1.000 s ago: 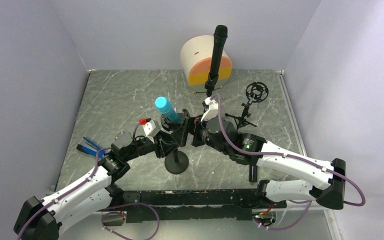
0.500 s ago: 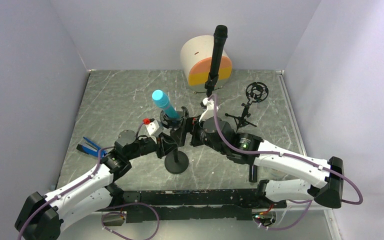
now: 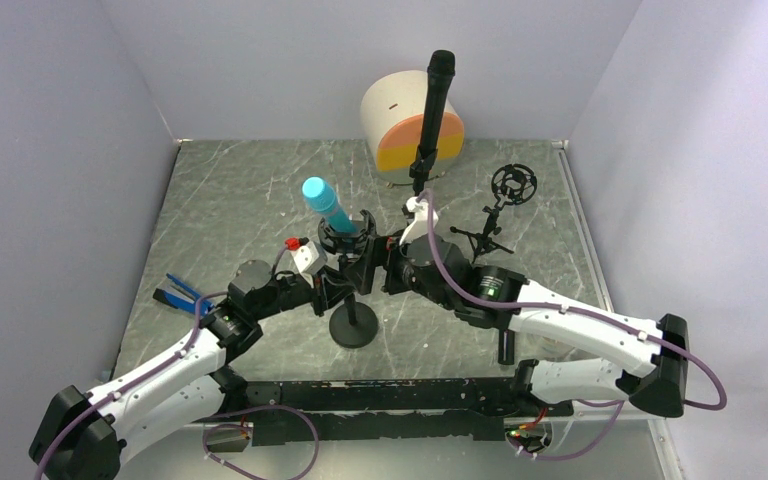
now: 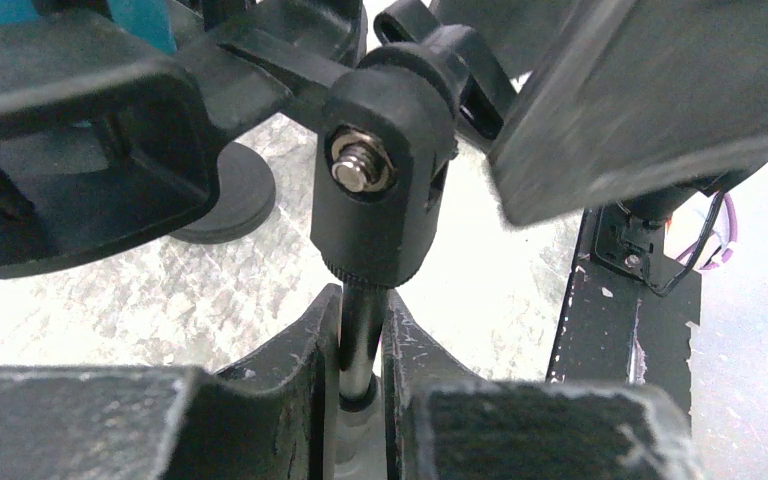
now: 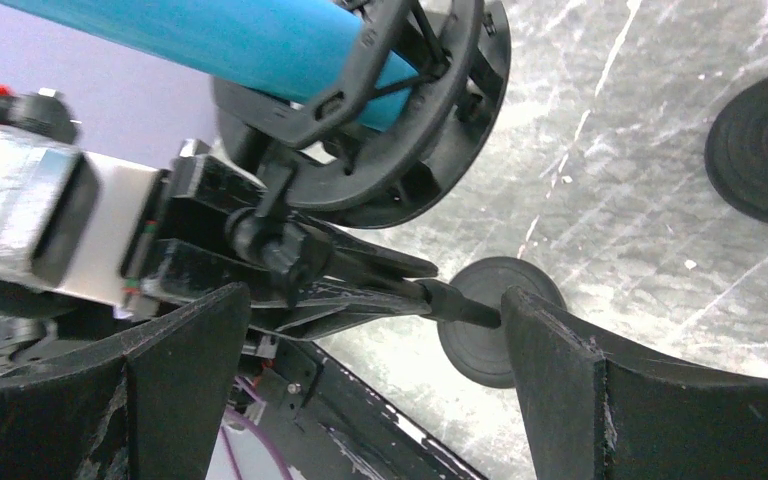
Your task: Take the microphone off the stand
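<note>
Microphone (image 3: 322, 205), smooth teal cylinder, rests in stand (image 3: 354, 329).

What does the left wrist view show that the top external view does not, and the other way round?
Only the left wrist view: the left hand closed on the stand's pole, just under the swivel joint with its bolt.
Only the top external view: the black microphone on a second stand, the white and orange cylinder, and the empty shock mount.
Both: the blue microphone, only a sliver at the wrist view's top edge, and the grey marbled tabletop.
</note>
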Tool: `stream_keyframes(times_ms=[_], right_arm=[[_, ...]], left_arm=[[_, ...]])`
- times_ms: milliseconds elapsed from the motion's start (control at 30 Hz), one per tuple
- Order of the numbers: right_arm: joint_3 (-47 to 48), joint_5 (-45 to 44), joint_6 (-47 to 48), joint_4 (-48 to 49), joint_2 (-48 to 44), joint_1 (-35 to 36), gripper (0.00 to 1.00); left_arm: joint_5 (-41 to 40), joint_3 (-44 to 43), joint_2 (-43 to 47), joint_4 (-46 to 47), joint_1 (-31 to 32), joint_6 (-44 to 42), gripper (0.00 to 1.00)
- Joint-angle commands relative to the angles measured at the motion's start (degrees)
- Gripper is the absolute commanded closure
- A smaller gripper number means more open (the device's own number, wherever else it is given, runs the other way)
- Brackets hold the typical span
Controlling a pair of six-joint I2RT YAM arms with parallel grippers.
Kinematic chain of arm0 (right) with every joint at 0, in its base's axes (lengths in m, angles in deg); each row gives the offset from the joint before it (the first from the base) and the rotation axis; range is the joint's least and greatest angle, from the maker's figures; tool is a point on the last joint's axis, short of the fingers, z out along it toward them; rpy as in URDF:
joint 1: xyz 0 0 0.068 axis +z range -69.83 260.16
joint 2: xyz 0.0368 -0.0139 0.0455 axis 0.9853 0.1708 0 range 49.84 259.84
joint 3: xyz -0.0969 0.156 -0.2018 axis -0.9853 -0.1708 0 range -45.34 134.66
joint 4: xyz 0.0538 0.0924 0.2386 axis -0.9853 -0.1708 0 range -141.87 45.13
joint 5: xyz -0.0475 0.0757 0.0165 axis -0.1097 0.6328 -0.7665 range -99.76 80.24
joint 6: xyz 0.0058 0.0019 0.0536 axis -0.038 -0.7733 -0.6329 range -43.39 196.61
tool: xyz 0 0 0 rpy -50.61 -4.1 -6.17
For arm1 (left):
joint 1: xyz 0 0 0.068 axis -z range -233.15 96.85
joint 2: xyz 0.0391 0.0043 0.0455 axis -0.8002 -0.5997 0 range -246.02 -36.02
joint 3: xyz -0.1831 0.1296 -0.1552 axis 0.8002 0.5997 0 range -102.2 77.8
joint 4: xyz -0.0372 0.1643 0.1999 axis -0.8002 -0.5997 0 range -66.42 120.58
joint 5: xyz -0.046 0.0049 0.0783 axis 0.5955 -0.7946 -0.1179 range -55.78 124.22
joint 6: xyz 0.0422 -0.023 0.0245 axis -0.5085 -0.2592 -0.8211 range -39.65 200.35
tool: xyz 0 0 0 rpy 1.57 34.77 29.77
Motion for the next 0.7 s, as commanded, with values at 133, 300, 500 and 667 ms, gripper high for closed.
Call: stream_keyframes(times_ms=[133,300,500,667], right_arm=[[3.12,-3.52,2.34,3.37,-4.03,-0.70,0.01],[2.56,-3.45,1.09,3.26,-2.65,-1.01,0.01],[1.74,-2.37,-0.28,0.96,-0.34,-1.19,0.01],[-0.15,-0.31,-1.04,1.61,-0.90,-1.23,0.01]], left_arm=[[0.09,-3.30,-0.41,-3.67,2.01,-2.81,0.97],[-1.75,-4.15,-0.22,-6.42,3.46,-5.08,0.98],[-2.66,-4.26,-0.02,-7.85,4.38,-5.47,0.97],[-3.00,-4.11,-0.27,-7.43,4.56,-5.52,0.97]])
